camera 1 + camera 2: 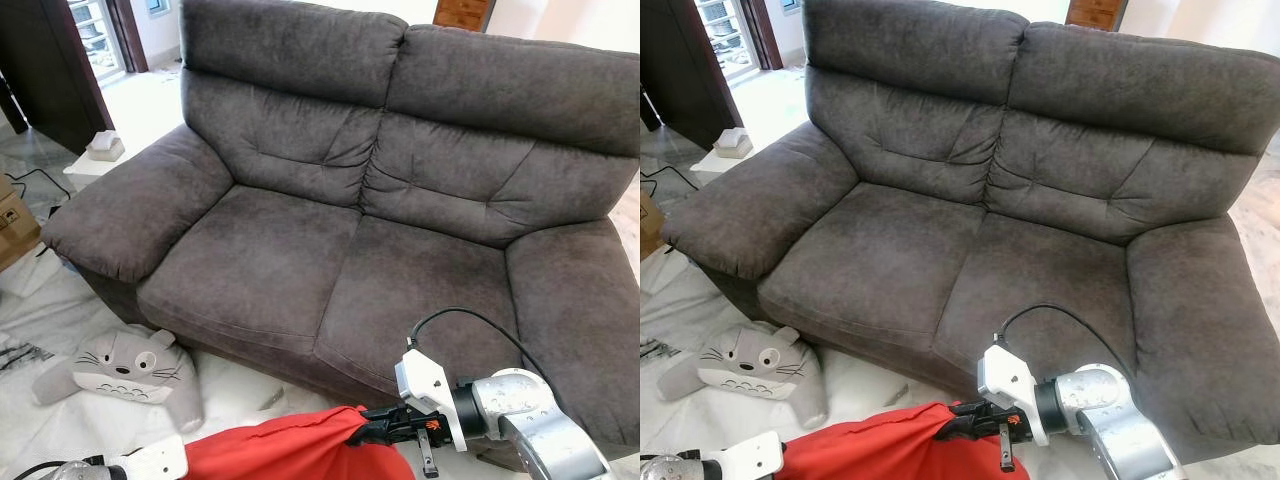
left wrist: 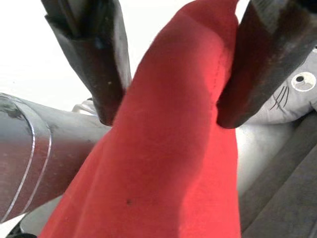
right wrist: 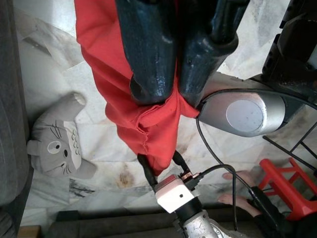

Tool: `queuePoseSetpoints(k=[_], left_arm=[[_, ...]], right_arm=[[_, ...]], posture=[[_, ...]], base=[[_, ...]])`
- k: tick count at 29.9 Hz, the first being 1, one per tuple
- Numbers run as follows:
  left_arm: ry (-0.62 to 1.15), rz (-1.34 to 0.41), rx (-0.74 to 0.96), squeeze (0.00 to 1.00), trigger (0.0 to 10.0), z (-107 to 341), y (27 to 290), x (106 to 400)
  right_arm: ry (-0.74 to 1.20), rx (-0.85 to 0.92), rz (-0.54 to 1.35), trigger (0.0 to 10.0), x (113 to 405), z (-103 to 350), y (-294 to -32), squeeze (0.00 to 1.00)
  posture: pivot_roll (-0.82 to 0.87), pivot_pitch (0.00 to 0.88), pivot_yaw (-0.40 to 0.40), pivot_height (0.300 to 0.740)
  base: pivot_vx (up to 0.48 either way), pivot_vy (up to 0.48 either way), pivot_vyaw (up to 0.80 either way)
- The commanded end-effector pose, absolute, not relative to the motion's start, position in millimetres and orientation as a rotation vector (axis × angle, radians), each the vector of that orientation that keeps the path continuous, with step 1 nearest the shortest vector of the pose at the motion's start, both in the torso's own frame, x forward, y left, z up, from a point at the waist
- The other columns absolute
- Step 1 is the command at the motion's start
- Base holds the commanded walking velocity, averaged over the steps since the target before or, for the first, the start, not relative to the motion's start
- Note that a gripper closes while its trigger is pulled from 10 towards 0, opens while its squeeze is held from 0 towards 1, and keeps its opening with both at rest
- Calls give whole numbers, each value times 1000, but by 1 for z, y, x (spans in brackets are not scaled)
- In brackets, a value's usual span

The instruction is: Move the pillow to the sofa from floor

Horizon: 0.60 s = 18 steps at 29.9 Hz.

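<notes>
Both grippers clamp a red pillow (image 1: pixel 270 450) stretched between them in front of the sofa (image 1: pixel 330 270): the right gripper (image 1: pixel 372 428) is closed tight on one corner, and the left gripper (image 2: pixel 163 106) has its fingers (image 2: pixel 106 74) pinched across the opposite fold. The pillow hangs clear of the marble floor (image 1: pixel 240 385), just short of the sofa's front edge. A grey cat-faced cushion (image 1: pixel 120 375) lies on the floor by the sofa's left front corner. To finish well, both arms likely need to rise together and carry the pillow past the front edge before either lets go.
</notes>
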<state>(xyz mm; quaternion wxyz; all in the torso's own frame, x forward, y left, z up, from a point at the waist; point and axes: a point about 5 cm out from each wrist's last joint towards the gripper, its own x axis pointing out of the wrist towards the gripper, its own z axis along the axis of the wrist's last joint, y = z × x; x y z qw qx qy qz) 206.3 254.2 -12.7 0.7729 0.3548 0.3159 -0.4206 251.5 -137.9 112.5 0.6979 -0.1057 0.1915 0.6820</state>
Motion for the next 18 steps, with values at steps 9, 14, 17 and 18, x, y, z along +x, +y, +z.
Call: queuePoseSetpoints(k=[9,14,17,18], left_arm=[[714,-999,827,0,0,-16,254,201],[655,-992,853,0,0,-11,250,207],[635,-1002,865,0,0,-9,247,210],[632,-1006,870,0,0,-9,246,211]], right_arm=[[312,-234,1563,10000,252,130,-129,0],[299,-234,1567,10000,251,132,-127,0],[298,-234,1568,10000,251,132,-126,0],[298,-234,1568,10000,251,131,-126,0]], posture=[[139,101,-46,740],[141,100,-45,740],[140,100,-45,740],[140,101,-44,740]], base=[[0,0,0],[0,0,0],[0,0,0],[0,0,0]])
